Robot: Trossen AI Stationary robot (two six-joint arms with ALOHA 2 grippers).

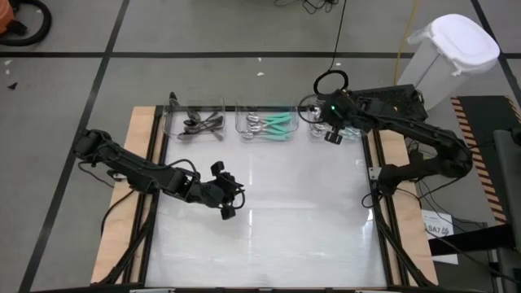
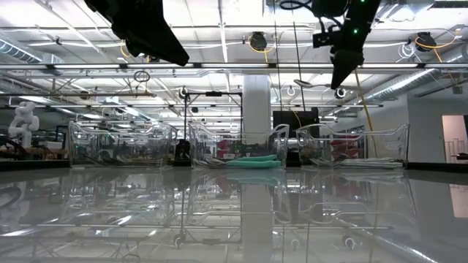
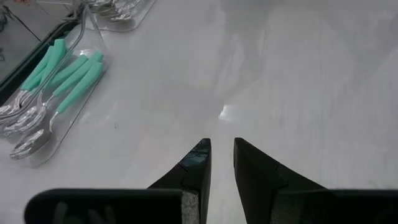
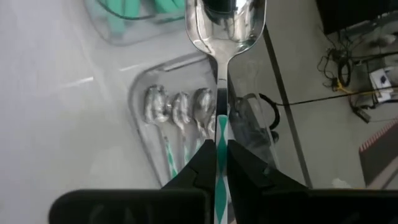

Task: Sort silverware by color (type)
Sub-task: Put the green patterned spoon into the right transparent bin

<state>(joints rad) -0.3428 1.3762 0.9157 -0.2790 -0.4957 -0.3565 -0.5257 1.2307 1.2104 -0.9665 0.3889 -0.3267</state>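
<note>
Printed writing on a white sign, lower right of the high view; no readable brand anywhere. My right claw (image 4: pixel 221 163) is clamped on a striped-handle spoon (image 4: pixel 225 25), upper right of the high view, above the right-hand bin (image 4: pixel 140 93). Left claw (image 3: pixel 222 163), lower left of centre, is narrow and holding nothing.

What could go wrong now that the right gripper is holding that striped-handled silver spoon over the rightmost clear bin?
The right gripper pinches the striped-handled silver spoon only by its thin handle, so it might swivel or slip. Released off-centre, it could strike the rightmost clear plastic bin's rim and land on the table, or settle crooked across the spoons already inside.
</note>
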